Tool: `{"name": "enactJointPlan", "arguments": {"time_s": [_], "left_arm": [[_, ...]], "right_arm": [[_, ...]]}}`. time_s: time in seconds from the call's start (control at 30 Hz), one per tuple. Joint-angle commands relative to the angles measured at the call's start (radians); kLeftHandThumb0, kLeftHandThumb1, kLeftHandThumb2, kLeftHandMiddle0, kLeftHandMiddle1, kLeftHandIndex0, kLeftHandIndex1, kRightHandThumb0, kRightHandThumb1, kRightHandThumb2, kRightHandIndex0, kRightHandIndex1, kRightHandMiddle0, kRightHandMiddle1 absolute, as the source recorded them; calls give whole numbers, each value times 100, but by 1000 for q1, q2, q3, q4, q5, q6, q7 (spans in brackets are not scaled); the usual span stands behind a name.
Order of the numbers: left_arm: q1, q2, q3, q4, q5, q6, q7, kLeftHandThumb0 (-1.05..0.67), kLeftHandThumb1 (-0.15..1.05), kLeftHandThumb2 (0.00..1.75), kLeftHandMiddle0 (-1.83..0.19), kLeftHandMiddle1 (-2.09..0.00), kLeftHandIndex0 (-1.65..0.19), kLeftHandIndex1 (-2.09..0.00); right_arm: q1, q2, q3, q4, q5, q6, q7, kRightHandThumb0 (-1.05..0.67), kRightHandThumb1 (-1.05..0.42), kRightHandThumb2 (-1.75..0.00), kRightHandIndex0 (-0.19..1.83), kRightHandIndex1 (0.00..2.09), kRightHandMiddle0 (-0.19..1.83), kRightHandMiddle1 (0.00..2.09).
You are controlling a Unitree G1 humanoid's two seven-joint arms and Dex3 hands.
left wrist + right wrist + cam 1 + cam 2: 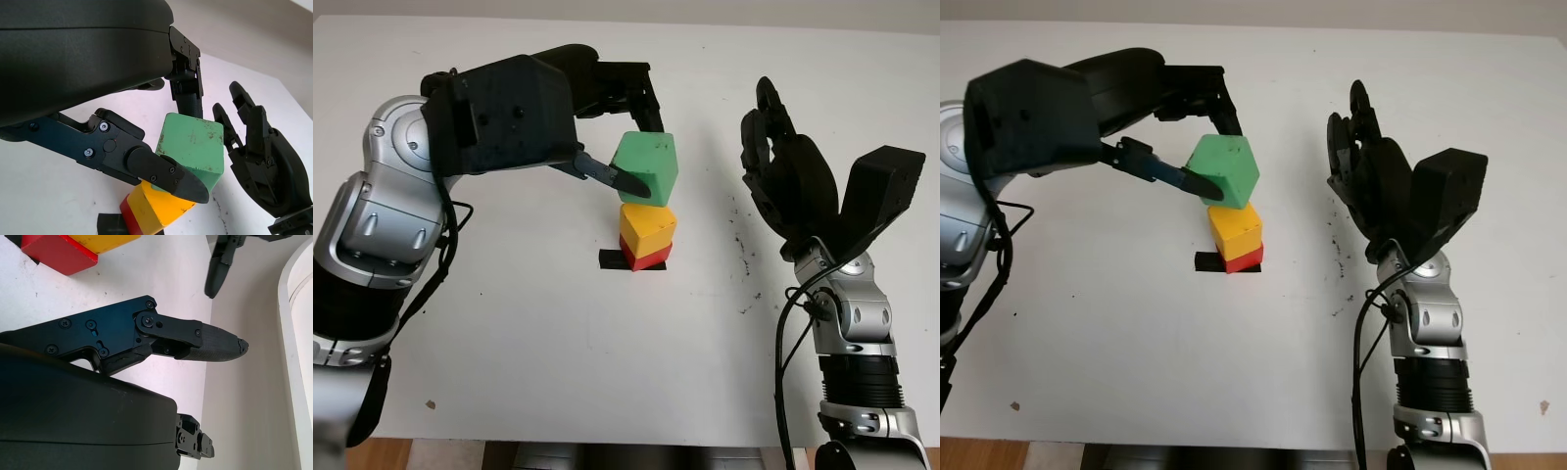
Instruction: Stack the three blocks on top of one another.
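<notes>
Tilting green block (pixel 648 166) with scuffed, speckled faces, pinched in left hand (pixel 625 132)

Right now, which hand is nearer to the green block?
Left. The left hand grips the green block, holding it above the yellow block. The right hand is open, off to the block's right, apart from it.

The left robot hand (pixel 188 142) grips the green block (pixel 193 147), tilted above the yellow block (pixel 161 208).
</notes>
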State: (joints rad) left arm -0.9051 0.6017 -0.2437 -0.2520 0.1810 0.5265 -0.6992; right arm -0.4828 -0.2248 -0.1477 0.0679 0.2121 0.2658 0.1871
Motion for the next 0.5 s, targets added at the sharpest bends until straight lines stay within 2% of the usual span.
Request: {"name": "enactJointPlan", "arguments": {"time_s": [0.0,0.23,0.47], "left_arm": [[2,-14,-12,-27,7,14,2,-40,105,19,-21,-4,-41,-174],[10,-35,-27,-39,32,15,4,-40,105,19,-19,-4,-38,-171],[16,-36,-29,-31,44,4,1,-38,105,21,-20,-5,-38,-179]], "right_arm": [[11,4,-2,-12,0,-7,0,-73,-105,-60,-19,0,-19,0],[18,9,-7,-18,4,-4,-5,-73,-105,-60,-19,0,-19,0],[22,8,-7,-14,5,-10,-1,-72,-105,-60,-19,0,-19,0]]}}
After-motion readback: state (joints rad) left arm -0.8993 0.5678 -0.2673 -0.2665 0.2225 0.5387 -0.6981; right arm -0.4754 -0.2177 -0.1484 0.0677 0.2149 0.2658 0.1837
